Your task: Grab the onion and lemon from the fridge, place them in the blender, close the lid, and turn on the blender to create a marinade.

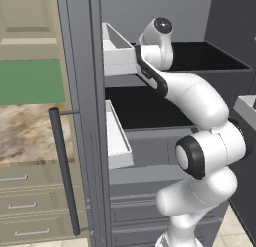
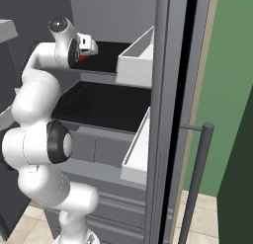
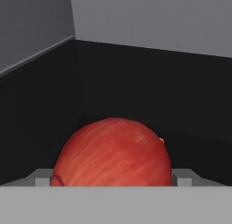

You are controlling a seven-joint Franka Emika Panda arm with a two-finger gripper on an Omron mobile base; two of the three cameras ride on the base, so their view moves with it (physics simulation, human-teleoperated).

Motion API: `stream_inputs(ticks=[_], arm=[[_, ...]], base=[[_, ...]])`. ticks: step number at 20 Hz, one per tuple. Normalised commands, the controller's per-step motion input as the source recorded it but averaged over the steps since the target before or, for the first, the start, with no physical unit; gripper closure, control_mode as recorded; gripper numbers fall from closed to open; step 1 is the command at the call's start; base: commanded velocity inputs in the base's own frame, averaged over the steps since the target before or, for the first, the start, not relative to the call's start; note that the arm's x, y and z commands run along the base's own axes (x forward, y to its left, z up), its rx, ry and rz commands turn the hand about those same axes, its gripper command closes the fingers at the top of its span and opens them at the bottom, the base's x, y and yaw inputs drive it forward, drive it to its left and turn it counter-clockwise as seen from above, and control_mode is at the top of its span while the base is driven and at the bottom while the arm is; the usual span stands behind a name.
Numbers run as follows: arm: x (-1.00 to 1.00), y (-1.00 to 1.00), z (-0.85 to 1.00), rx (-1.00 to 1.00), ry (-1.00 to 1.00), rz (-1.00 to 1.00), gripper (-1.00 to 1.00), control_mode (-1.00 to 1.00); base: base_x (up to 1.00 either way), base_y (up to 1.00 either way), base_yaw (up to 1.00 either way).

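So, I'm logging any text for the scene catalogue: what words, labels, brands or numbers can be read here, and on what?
None: no readable text, label or number stands on the fridge, its door bins, the onion or the arm.

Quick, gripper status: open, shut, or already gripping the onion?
Gripper: open, one fingertip on each side of the onion on the fridge shelf; no grip visible yet.

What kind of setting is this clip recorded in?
A rendered home kitchen, most likely: a tall grey fridge stands open with white door bins, beside beige drawers under a marbled brown counter.
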Motion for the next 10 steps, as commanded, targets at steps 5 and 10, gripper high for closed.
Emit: stream_inputs(ticks=[5, 10], arm=[[0.02, 0.01, -0.08, -0.01, 0.0, -0.02, 1.0, -1.0], [-0.14, -0.06, 0.0, 0.0, -0.01, 0.0, 1.0, -1.0]], base=[[0.0, 0.0, 0.0], [0.0, 0.0, 0.0]])
